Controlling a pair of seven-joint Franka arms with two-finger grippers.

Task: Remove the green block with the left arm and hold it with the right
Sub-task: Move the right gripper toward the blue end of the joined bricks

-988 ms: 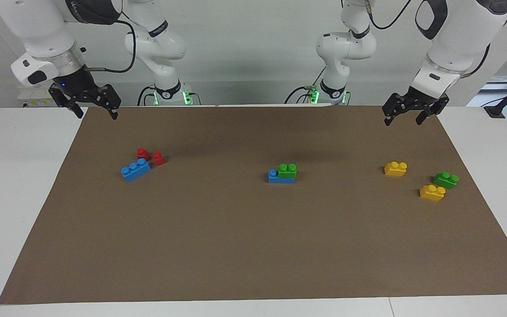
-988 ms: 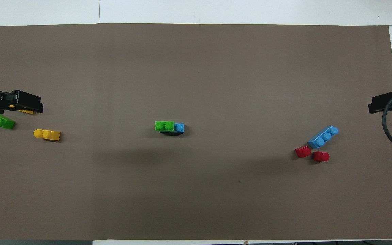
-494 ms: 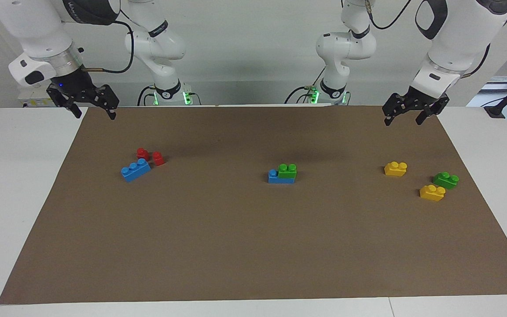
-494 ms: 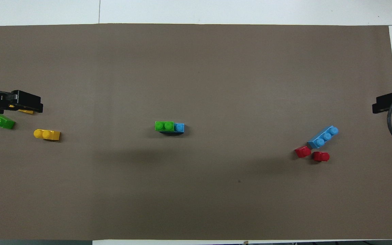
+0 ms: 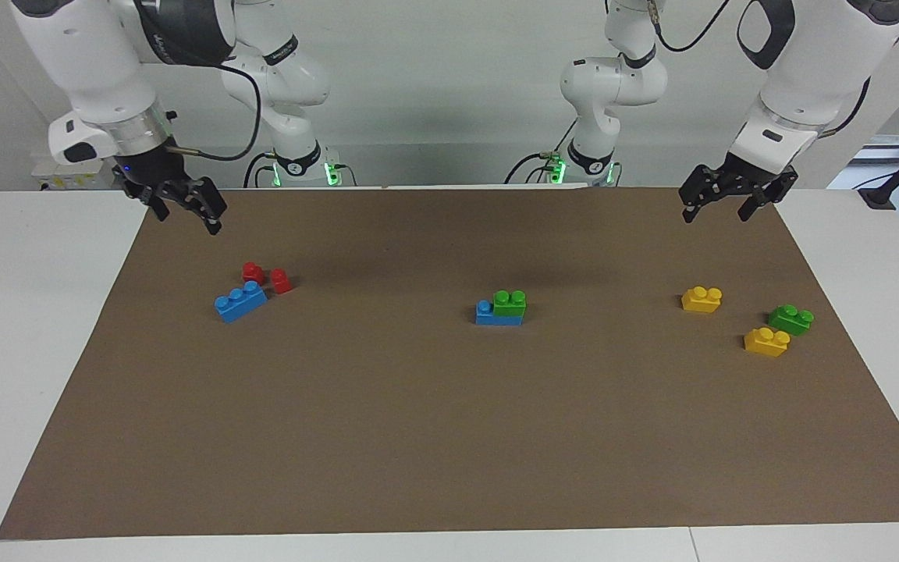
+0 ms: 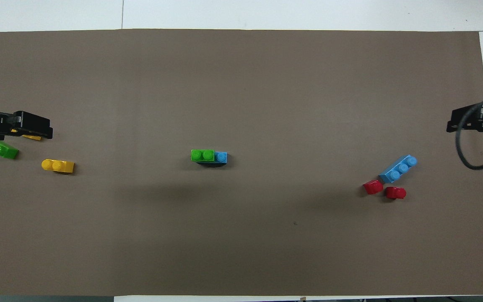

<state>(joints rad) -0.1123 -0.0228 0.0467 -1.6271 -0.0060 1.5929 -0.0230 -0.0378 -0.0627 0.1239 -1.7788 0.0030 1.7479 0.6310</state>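
The bright green block (image 5: 509,303) has two studs and sits pressed on top of a blue brick (image 5: 487,314) at the middle of the brown mat; it also shows in the overhead view (image 6: 202,155). My left gripper (image 5: 715,216) hangs open and empty in the air over the mat's side edge, about midway along it, at the left arm's end, well away from the green block. My right gripper (image 5: 188,222) hangs open and empty over the mat's side edge, about midway along it, at the right arm's end, above the red bricks' area.
Two yellow bricks (image 5: 701,299) (image 5: 766,342) and a darker green brick (image 5: 790,319) lie toward the left arm's end. A blue three-stud brick (image 5: 240,301) and two small red bricks (image 5: 281,280) lie toward the right arm's end. The brown mat (image 5: 449,437) covers the white table.
My right gripper has swung inward from beside the mat's edge to over the middle of that edge and turned. The left gripper and all the bricks have stayed put.
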